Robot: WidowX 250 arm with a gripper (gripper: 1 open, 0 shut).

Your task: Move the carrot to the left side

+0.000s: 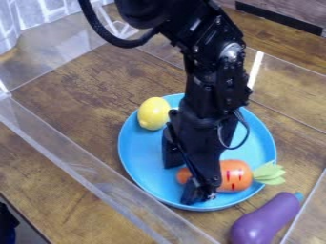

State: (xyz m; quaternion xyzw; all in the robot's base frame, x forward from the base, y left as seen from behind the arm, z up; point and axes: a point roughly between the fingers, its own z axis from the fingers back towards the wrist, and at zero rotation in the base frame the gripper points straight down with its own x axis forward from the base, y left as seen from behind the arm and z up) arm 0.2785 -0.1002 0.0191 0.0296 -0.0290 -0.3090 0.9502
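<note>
Wooden desk [90, 86] carries our blue plate [140, 157]; we lower the tool [188, 178], spread wide, over the carrot [230, 176] to grasp it.

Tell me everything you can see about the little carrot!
The carrot is a small orange toy, plastic-looking, with dark marks and a light green leafy top pointing right. It lies on its side on the blue plate, near its front right edge. The open black pincer stands over its left end, hiding part of the body; whether they touch is unclear.
</note>
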